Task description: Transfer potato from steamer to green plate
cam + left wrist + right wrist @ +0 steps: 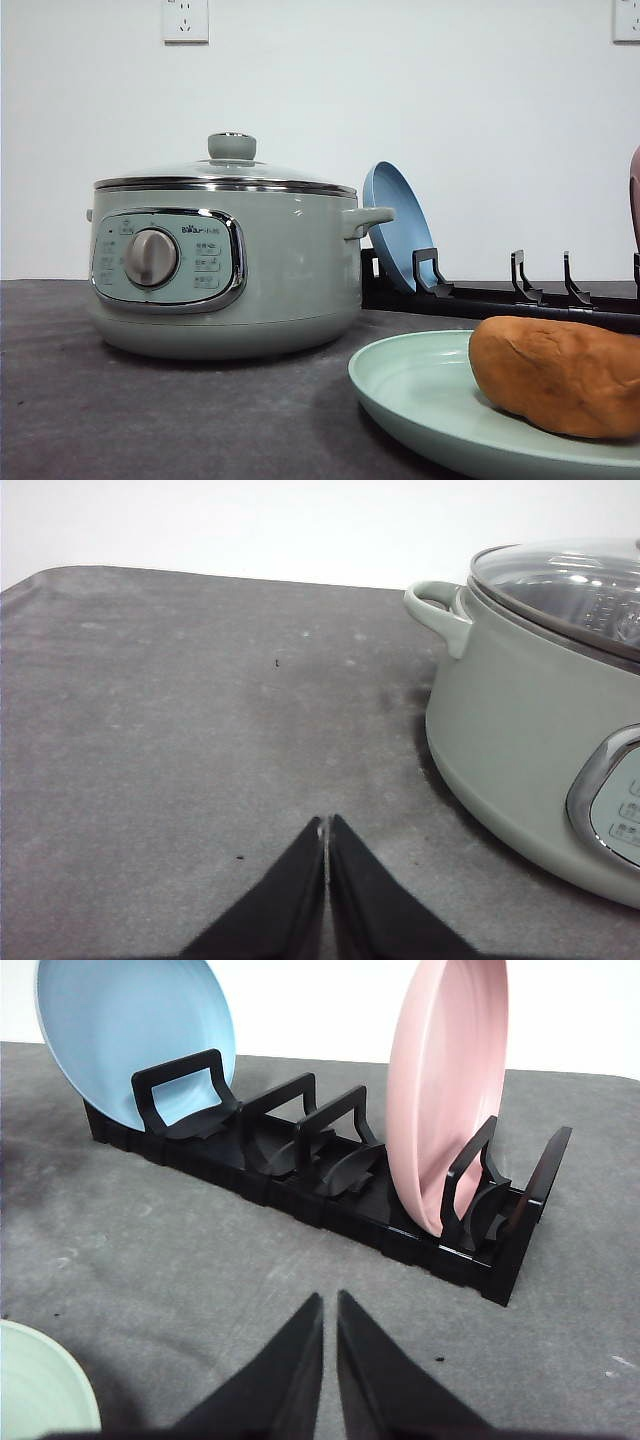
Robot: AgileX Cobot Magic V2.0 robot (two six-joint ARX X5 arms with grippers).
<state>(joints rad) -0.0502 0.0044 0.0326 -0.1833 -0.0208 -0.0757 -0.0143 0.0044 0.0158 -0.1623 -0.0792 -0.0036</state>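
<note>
potato [560, 375] is lying on green plate [420, 385], near its rim | steamer [225, 260] is sitting lidded | left gripper [327, 825] and right gripper [330, 1300] are pinched closed, empty | risk: a nudged plate is likely rolling the potato off

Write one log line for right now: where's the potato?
potato: on green plate | steamer: lid on | left gripper: shut, empty | right gripper: shut, empty

Left gripper [327, 825]: black fingers pressed together tip to tip, no gap between them, nothing held, tips pointing toward 12 o'clock in its wrist view. Right gripper [329, 1300]: black fingers drawn nearly together, a thin slit between the tips, nothing held, likewise pointing toward 12 o'clock.
</note>
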